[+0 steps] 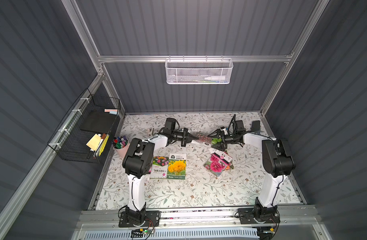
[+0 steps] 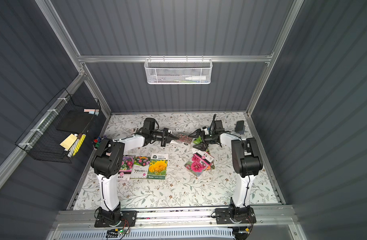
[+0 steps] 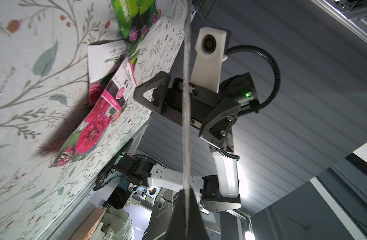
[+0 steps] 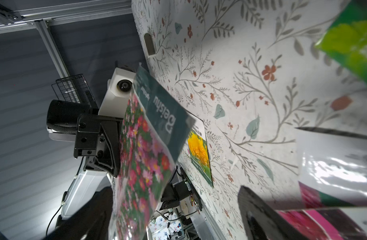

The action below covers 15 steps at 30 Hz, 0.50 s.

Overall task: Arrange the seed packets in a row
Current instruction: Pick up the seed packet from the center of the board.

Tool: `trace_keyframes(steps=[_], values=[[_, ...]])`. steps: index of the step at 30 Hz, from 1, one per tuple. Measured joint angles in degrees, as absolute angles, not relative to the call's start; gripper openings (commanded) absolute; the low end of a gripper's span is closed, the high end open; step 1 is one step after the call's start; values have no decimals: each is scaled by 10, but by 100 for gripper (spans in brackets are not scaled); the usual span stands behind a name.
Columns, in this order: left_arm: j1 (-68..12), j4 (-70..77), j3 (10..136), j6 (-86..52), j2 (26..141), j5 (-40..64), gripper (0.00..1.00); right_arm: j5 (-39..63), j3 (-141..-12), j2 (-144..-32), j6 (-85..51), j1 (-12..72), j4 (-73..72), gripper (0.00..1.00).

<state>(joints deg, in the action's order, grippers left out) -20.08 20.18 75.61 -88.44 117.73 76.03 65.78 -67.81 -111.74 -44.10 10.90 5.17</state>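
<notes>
Pinches one seed packet point(image 1: 201, 138) by its end in left gripper point(image 1: 192, 138) above worktop point(image 1: 199, 191), likely bound for three-packet row point(image 2: 140, 167) at left; spreads right gripper point(image 1: 215, 140) just beside it, near loose pile point(image 1: 216, 165).

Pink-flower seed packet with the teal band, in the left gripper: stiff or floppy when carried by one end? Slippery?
Probably floppy: the glossy pink-flower seed packet bows along its length while the shut left gripper pinches one end. Likely light: it sticks out sideways above the floral-print table without sagging onto it. Possibly slippery: its film shows glare.
</notes>
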Motion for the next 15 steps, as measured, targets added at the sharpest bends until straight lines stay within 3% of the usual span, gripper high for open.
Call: trace_keyframes(steps=[3,7,9,13,15], values=[[-204,232,756,-910,1177,768,3,676,-648,-1115,-491,110,-19,92],[-217,251,752,-923,1177,781,5,686,-628,-1115,-558,112,-102,82],[-223,256,746,-925,1177,786,6,689,-629,-1115,-585,114,-139,67],[-231,260,734,-931,1177,798,11,692,-634,-1115,-621,120,-190,28],[-232,260,731,-934,1177,800,20,691,-635,-1115,-629,121,-202,5]])
